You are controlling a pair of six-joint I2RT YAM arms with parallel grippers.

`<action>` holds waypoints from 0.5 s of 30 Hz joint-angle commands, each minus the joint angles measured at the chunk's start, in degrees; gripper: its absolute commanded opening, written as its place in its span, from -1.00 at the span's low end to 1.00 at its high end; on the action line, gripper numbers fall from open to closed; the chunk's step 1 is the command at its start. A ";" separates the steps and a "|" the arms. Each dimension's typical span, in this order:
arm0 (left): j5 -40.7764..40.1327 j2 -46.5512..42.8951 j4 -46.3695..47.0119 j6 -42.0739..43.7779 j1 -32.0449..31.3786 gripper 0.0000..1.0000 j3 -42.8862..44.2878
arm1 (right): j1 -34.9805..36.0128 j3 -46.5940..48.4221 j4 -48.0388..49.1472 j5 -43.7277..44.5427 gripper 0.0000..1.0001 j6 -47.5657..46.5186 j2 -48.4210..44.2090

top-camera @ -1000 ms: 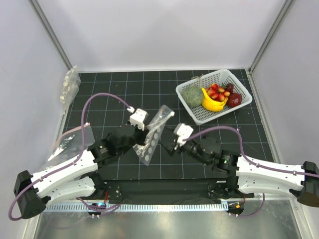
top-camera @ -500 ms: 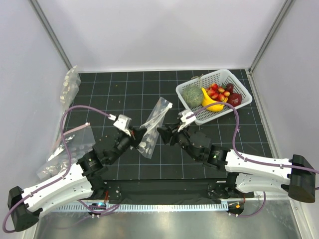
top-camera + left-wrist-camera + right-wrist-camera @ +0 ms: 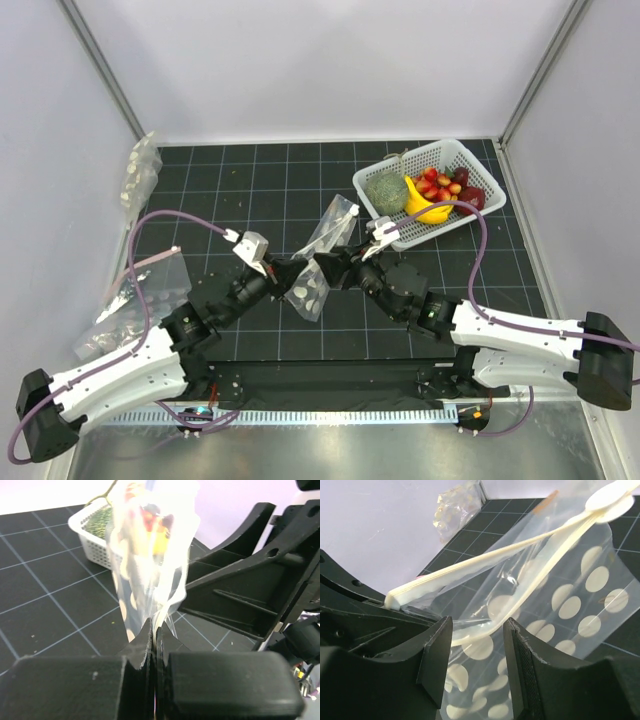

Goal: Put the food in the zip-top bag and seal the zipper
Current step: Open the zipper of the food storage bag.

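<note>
The dotted zip-top bag hangs above the mat between my two grippers. My left gripper is shut on the bag's edge; in the left wrist view its jaws pinch the film and the bag stands up in front of them. My right gripper is open, and in the right wrist view its jaws stand either side of the cream zipper strip of the bag without pinching it. The red food lies in the white basket at the back right.
The basket also holds a green melon, a yellow banana and a dark red fruit. Dotted clear bags lie at the far left and near left. The walls close in on both sides.
The left gripper has lifted the bag a little. The right gripper has moved slightly toward the back until its open jaws straddle the bag's mouth edge.
</note>
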 commanded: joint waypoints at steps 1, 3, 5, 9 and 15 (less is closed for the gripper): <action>4.34 1.31 5.46 -0.60 0.08 -0.99 0.32 | -0.18 -0.09 5.00 -0.76 0.03 1.54 -0.64; 4.52 2.10 5.11 -0.60 0.08 -0.99 0.76 | -0.18 -0.27 5.35 -0.84 -0.13 1.27 -0.99; 4.26 2.72 3.88 -0.42 0.08 -0.99 1.38 | -0.18 -0.62 5.53 -0.58 -0.35 0.92 -1.34; 4.43 4.21 0.80 0.63 0.08 -0.99 3.22 | -0.18 -0.36 4.66 0.12 -0.79 0.22 -1.69; 3.91 4.39 0.36 0.89 0.08 -0.99 3.40 | -0.18 0.17 2.90 1.35 -0.98 -0.31 -1.52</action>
